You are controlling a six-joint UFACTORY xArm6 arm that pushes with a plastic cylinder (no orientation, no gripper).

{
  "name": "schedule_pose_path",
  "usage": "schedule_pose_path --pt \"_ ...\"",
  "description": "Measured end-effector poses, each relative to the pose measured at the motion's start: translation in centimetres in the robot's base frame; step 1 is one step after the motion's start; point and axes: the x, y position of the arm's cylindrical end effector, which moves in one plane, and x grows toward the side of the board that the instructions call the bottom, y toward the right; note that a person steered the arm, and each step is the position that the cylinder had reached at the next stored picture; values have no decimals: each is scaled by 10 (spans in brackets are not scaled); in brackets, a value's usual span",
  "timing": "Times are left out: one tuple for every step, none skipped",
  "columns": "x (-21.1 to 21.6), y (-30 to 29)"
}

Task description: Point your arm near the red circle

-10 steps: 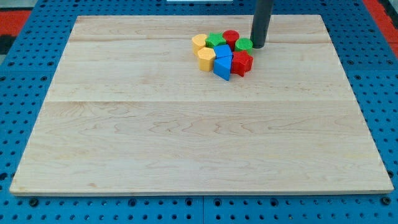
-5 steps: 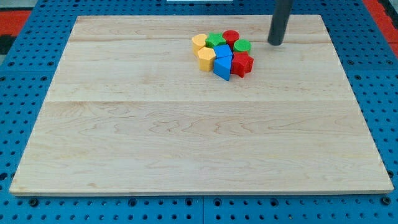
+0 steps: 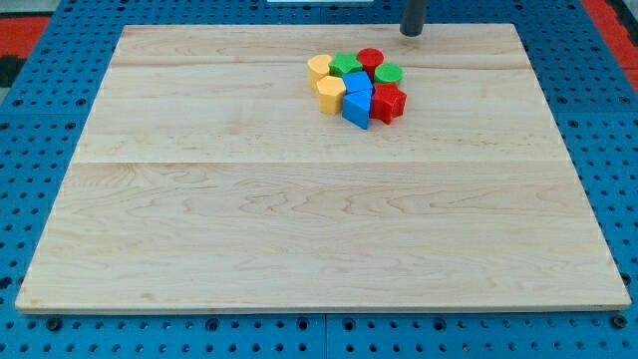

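Observation:
The red circle (image 3: pixel 371 59) stands at the top of a tight cluster of blocks near the view's top centre. My tip (image 3: pixel 412 33) is above and to the right of it, near the board's top edge, apart from every block. Around the red circle are a green star-like block (image 3: pixel 346 66), a green circle (image 3: pixel 390 73), a red star-like block (image 3: pixel 388 102), two blue blocks (image 3: pixel 357 100) and two yellow blocks (image 3: pixel 325 84).
The wooden board (image 3: pixel 319 219) lies on a blue pegboard table (image 3: pixel 30 120). Red patches show at the view's top corners.
My tip has left the green circle's right side, swung out to the right, then moved up and left towards the board's top edge. The blocks have not moved.

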Motion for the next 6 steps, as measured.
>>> schedule_pose_path --pt "3 -6" --pt "5 -6" --pt "11 -11" --pt "15 -20" --pt "15 -20" --pt "23 -20"
